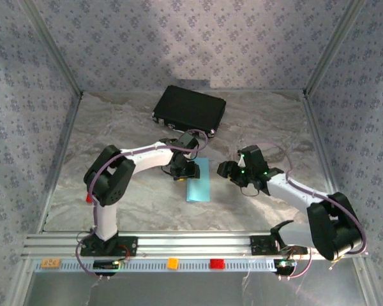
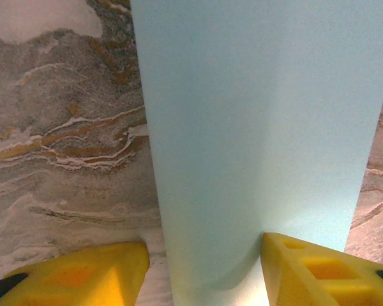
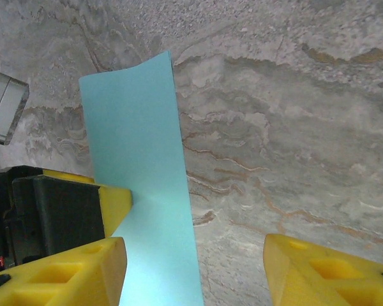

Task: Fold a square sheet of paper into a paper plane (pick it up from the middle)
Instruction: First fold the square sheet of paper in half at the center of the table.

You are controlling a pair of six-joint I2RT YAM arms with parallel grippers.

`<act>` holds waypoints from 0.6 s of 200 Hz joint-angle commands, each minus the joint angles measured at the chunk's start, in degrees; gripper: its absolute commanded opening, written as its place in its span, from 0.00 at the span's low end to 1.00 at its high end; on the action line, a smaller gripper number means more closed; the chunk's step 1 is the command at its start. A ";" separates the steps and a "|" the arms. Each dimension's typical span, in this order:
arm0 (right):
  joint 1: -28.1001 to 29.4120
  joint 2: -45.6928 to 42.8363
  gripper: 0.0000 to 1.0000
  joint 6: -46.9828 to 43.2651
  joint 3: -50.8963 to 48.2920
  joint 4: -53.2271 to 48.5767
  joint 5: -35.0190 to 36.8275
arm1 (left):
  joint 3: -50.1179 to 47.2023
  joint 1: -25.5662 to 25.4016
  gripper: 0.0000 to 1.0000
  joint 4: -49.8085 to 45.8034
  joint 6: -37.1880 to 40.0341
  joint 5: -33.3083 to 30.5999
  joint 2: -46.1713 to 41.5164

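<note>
Left fingers stand about half apart astride the light blue paper's 9 o'clock edge, seen from the left wrist. The 3 o'clock finger is over the paper, while a sliver of marbled bench shows between the 9 o'clock finger and the paper. No pinch is visible, and the fingertips are cut off by the bottom of the frame. The paper's far end and near end both run out of that frame.

Right fingers are spread wide with nothing clamped between them. The paper passes through their gap, hard against the 9 o'clock finger and well apart from the 3 o'clock one, and its near end is cut off at the frame's bottom. One yellow left finger meets the paper's 9 o'clock edge there, where a faint crease crosses it.

From above, the paper lies near the bench's middle as a narrow oblong. Its 11 o'clock corner is hidden under the left wrist, so its full outline cannot be made out. The right fingers sit at its 3 o'clock side, and the black case lies at 12 o'clock.
</note>
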 commanded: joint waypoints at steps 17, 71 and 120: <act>1.39 2.29 0.54 0.28 2.33 1.94 -1.54 | -2.86 -0.26 0.53 3.99 0.91 -2.73 6.13; 3.24 7.44 0.31 1.09 3.60 5.76 -3.98 | -3.15 -0.21 0.53 4.20 0.48 -2.58 6.15; 5.38 13.61 0.09 2.71 5.71 10.02 -4.97 | -3.15 -0.20 0.53 4.20 0.73 -2.61 6.15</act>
